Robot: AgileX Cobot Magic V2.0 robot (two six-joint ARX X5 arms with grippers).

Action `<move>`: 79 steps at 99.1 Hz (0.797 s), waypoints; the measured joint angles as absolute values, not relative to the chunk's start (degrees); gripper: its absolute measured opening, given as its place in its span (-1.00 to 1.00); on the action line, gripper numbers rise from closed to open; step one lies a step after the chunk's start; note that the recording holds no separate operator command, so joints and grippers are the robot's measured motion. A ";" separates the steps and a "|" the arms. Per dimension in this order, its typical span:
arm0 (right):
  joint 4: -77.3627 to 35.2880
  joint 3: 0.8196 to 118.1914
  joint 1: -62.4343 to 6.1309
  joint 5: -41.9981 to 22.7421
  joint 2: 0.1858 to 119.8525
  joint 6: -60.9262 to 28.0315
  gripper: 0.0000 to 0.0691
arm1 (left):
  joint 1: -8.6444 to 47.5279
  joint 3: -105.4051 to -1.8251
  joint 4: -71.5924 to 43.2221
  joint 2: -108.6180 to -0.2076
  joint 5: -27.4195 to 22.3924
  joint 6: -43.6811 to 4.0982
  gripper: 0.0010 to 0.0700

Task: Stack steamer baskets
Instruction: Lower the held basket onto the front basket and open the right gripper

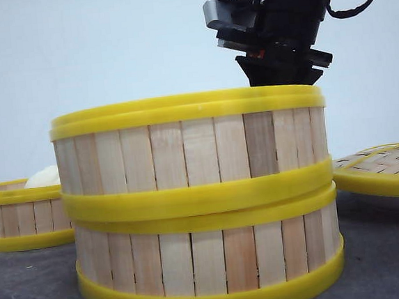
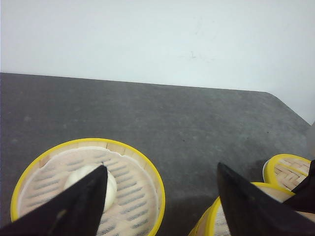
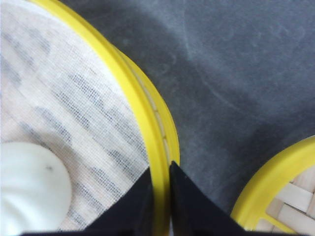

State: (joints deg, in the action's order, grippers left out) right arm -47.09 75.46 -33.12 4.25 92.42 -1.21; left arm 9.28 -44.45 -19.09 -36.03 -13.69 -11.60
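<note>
Two steamer baskets stand stacked in the middle of the front view, the upper steamer basket (image 1: 186,151) resting on the lower steamer basket (image 1: 209,260). My right gripper (image 3: 160,172) comes down on the upper basket's far right edge and is shut on its yellow rim (image 3: 133,83); a white bun (image 3: 29,187) lies inside on cloth. A third steamer basket (image 1: 23,214) stands alone at the left and holds a bun (image 2: 110,184). My left gripper (image 2: 161,166) hangs open above the gap between that basket (image 2: 147,172) and the stack (image 2: 209,223), holding nothing.
A flat woven lid (image 1: 386,164) with a yellow rim lies to the right of the stack, close to it; it also shows as the lid (image 3: 275,191) in the right wrist view. The dark grey table (image 2: 172,113) runs back to a white wall.
</note>
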 joint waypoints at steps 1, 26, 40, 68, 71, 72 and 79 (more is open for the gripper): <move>-47.09 75.46 -33.12 4.25 92.42 -1.21 -0.93 | 9.28 -44.45 -19.09 -36.03 -13.69 -11.62 0.21; -48.03 75.46 -33.04 2.94 92.42 -1.34 -0.93 | 9.28 -44.45 -19.09 -36.03 -13.69 -11.60 0.21; -48.18 75.46 -33.04 2.90 92.42 -1.50 -0.92 | 9.28 -44.45 -19.09 -36.03 -13.69 -11.60 0.21; -46.94 75.46 -32.97 2.79 92.42 -1.63 0.04 | 9.28 -44.45 -19.09 -36.03 -13.69 -11.60 0.21; -46.54 75.46 -32.95 2.79 92.42 -1.63 0.06 | 9.28 -44.45 -19.09 -36.03 -13.69 -11.60 0.21; -46.44 75.46 -32.95 2.79 92.42 -1.63 0.07 | 9.28 -44.45 -19.09 -36.03 -13.69 -11.60 0.21; -45.93 75.46 -32.93 2.79 92.31 -1.54 0.09 | 9.28 -44.45 -19.14 -36.03 -13.69 -11.60 0.21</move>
